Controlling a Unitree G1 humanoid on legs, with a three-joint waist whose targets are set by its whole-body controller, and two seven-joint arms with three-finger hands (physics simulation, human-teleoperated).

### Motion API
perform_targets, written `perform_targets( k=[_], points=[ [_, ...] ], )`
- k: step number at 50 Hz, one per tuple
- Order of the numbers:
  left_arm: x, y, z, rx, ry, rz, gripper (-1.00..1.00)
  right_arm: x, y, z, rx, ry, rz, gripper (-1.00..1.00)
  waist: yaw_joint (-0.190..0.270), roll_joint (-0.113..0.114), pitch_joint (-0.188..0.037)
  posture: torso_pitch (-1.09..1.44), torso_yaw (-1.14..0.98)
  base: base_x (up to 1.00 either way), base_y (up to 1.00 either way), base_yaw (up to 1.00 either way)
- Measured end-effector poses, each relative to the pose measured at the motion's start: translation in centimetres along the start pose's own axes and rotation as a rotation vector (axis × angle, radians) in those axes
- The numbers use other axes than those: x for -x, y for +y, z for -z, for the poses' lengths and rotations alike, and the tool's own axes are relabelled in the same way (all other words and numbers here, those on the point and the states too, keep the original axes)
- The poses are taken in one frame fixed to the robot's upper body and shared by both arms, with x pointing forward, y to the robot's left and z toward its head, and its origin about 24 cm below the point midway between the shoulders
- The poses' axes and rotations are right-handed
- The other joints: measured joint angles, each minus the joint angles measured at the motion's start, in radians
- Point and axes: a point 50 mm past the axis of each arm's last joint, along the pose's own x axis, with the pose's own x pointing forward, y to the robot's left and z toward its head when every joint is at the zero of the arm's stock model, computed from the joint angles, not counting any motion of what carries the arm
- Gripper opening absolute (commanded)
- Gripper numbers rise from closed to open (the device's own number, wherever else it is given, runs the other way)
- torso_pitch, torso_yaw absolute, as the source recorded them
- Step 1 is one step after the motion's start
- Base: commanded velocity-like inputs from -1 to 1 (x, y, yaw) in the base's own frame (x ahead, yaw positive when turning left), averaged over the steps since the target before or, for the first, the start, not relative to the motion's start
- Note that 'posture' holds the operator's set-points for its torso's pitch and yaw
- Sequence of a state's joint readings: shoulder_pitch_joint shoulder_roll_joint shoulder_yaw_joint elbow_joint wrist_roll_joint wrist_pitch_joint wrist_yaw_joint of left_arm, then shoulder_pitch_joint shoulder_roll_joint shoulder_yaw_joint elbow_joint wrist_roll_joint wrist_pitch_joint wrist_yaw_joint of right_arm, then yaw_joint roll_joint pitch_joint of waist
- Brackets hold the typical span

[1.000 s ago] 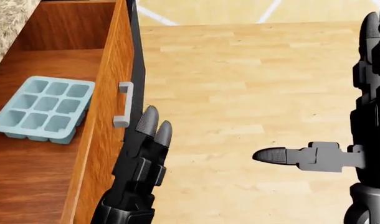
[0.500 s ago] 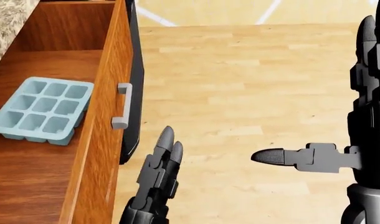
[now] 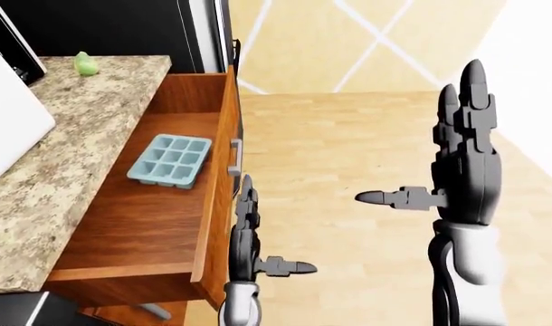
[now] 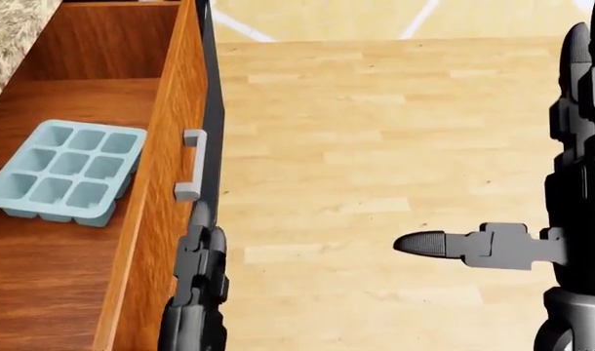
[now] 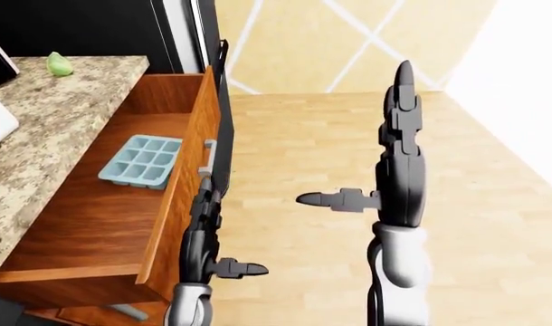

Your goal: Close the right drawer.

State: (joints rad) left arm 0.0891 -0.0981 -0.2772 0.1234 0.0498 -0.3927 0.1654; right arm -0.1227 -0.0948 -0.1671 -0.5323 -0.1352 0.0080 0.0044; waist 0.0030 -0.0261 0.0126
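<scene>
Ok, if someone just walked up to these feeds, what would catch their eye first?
Probably the open drawer at left in the left-eye view, pulled far out with a pale blue ice tray inside. Next, the left hand upright beside the drawer front just below the handle. The right hand stands open over bare wood floor at right.

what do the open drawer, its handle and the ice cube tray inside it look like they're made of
Drawer: reddish-brown wood, going by the visible grain, with a satin finish. Handle: flat matte grey, probably metal, possibly plastic. Ice cube tray: pale blue, smooth and uniform, likely plastic or silicone; the render can't settle which.
</scene>
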Motion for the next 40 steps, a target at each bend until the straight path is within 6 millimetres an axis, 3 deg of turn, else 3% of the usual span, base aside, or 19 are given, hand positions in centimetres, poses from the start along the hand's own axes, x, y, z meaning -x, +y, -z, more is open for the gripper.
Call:
perform_targets(
  k=[14,40],
  points=[
    [-0.7,1.4,1.4,-0.032,0.073,-0.125,1.0,0.0,-0.1,0.1,-0.001,0.001,0.002,1.0,-0.002,0.001,-0.001,0.0,0.0,0.0,0.0,0.0],
    [-1.7,2.7,1.7,0.008,0.104,-0.229,1.0,0.0,-0.1,-0.1,0.002,-0.005,0.002,1.0,-0.006,0.003,-0.003,0.0,0.0,0.0,0.0,0.0]
  ],
)
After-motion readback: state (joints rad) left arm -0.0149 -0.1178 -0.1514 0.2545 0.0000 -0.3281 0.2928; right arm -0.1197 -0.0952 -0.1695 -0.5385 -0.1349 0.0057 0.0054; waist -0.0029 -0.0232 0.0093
